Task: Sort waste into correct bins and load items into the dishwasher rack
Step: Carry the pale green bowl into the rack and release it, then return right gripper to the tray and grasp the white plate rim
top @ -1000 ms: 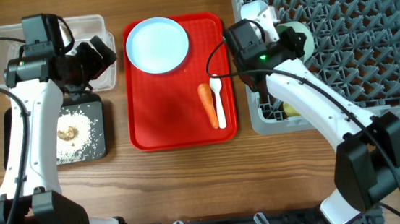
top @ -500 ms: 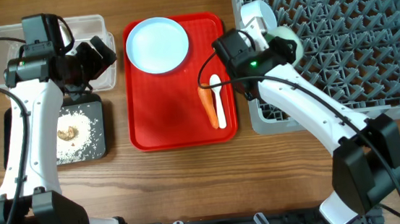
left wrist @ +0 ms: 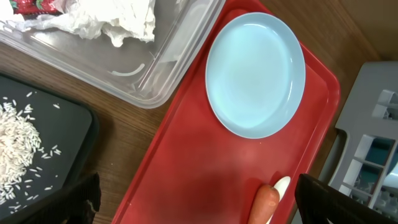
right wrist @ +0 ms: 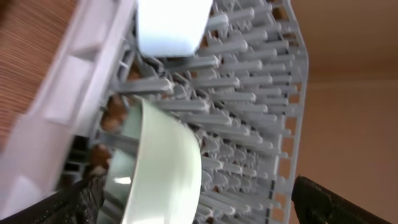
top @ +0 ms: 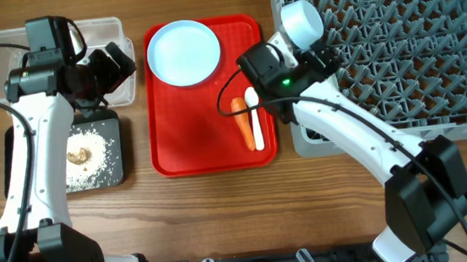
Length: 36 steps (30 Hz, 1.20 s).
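My right gripper (right wrist: pixel 208 202) is open at the near left part of the grey dishwasher rack (top: pixel 429 46). A pale green bowl (right wrist: pixel 161 168) stands on edge among the pegs between its spread fingers. A white cup sits at the rack's far left corner. On the red tray (top: pixel 192 147) lie the pale blue plate (top: pixel 183 52), the orange carrot (top: pixel 241 122) and the white spoon (top: pixel 254 116). My left gripper (top: pixel 117 63) hangs open and empty over the right end of the clear tub (top: pixel 7 57).
The tub holds a crumpled tissue (left wrist: pixel 112 22) and a red-and-white wrapper (left wrist: pixel 34 5). The black tray (top: pixel 117 173) in front of it carries rice grains (top: pixel 100 151) and a brownish lump (top: pixel 79 155). Bare wood lies along the front of the table.
My right gripper has opened, let go of the pale green bowl in the rack, and drawn back to the left. The left arm has not moved.
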Each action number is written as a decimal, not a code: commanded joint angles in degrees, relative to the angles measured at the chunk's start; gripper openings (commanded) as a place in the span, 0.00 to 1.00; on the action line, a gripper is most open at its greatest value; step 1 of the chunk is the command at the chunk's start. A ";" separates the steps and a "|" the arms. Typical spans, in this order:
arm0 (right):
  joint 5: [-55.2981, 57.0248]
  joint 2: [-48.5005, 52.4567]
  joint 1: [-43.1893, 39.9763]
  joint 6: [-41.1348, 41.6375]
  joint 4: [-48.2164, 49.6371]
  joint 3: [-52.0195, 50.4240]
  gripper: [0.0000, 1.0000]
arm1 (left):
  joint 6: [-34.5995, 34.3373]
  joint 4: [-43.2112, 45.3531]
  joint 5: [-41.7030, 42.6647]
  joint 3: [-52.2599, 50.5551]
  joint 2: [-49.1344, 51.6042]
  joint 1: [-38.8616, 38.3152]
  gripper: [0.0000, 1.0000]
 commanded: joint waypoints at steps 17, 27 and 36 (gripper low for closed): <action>-44.48 -6.05 1.03 -1.57 19.45 -0.13 1.00 | 0.07 0.15 -0.13 0.24 -1.11 0.26 1.00; -74.42 -6.05 1.01 7.78 18.14 -0.15 1.00 | 0.07 0.15 -0.13 0.24 -1.11 0.26 1.00; -65.53 -6.05 0.81 21.49 20.15 -0.13 0.99 | 0.04 0.15 -0.13 0.24 -1.11 0.26 1.00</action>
